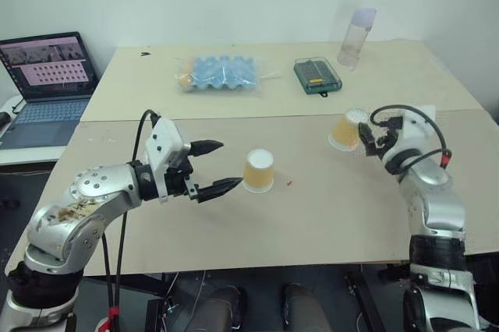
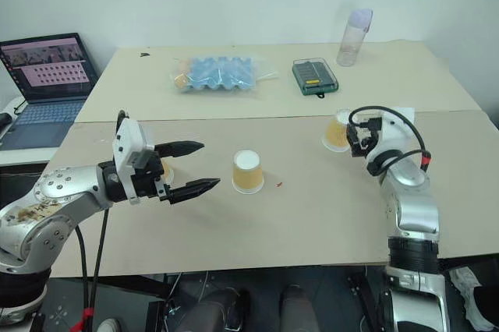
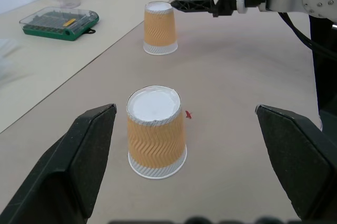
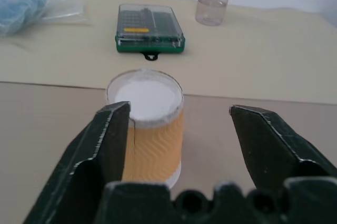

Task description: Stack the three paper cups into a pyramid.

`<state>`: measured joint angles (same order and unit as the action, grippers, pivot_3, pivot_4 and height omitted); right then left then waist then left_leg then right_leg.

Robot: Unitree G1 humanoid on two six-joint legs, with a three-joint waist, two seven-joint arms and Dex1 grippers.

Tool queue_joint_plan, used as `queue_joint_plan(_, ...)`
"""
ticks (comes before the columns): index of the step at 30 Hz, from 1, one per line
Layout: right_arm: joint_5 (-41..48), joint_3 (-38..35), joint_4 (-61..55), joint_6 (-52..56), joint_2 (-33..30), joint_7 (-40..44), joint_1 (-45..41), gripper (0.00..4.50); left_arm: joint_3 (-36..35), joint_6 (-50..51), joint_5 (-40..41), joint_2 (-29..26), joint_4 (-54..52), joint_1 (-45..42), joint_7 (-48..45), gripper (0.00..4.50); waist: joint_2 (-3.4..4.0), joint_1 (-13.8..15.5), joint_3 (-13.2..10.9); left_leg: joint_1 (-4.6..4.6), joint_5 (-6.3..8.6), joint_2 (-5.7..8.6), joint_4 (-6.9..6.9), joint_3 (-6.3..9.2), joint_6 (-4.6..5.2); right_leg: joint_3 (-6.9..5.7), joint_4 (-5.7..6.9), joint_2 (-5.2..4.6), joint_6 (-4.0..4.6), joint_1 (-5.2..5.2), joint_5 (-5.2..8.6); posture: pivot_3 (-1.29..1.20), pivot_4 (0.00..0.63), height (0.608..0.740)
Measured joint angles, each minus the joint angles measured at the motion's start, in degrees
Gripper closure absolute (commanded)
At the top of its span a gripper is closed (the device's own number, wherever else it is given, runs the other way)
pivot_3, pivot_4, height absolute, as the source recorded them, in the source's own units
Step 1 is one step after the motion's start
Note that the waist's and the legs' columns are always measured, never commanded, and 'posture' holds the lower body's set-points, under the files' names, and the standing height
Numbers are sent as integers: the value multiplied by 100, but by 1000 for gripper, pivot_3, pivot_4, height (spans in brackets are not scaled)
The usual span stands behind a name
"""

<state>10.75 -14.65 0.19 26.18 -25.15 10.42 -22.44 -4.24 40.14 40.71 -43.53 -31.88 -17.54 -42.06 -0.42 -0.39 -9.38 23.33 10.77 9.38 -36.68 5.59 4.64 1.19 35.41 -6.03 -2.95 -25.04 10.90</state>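
Two paper cups stand upside down on the near table, yellow-orange with white bases. The middle cup (image 1: 258,171) stands just beyond the tips of my left gripper (image 1: 231,164), which is open and level, holding nothing; the cup (image 3: 156,129) stands ahead between the spread fingers. The right cup (image 1: 345,131) stands at my right gripper (image 1: 363,139). That gripper (image 4: 179,108) is open, and the cup (image 4: 150,129) is close against one finger (image 4: 105,140). Behind my left gripper a yellow-orange sliver (image 2: 164,170) looks like the third cup, mostly hidden.
On the far table lie a blue egg tray in plastic wrap (image 1: 218,73), a green case with a clear lid (image 1: 316,75) and a tall clear bottle (image 1: 356,36). An open laptop (image 1: 51,75) stands on a side table at the left.
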Motion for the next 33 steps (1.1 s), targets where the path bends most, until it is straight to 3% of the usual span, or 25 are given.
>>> queue_joint_plan(7,-140,117,-38,76,344,-313,321,88,-42,1,1,-8,-3,7,-16,0,0,-25,0,-9,1,0,0,-4,1,3,15,1,2,-1,-1,0,150,740)
queue_joint_plan(16,-243,319,920,-277,497,-304,-617,88,-45,2,-1,-13,-7,3,-20,0,0,-28,0,-11,-1,0,0,-4,-2,4,18,3,3,-4,0,0,150,740)
queue_joint_plan(33,-336,393,2032,-878,563,-200,-1306,88,-90,20,2,-30,-109,24,36,0,0,-46,0,-8,-3,0,0,-7,-4,14,26,7,4,-1,0,0,150,740)
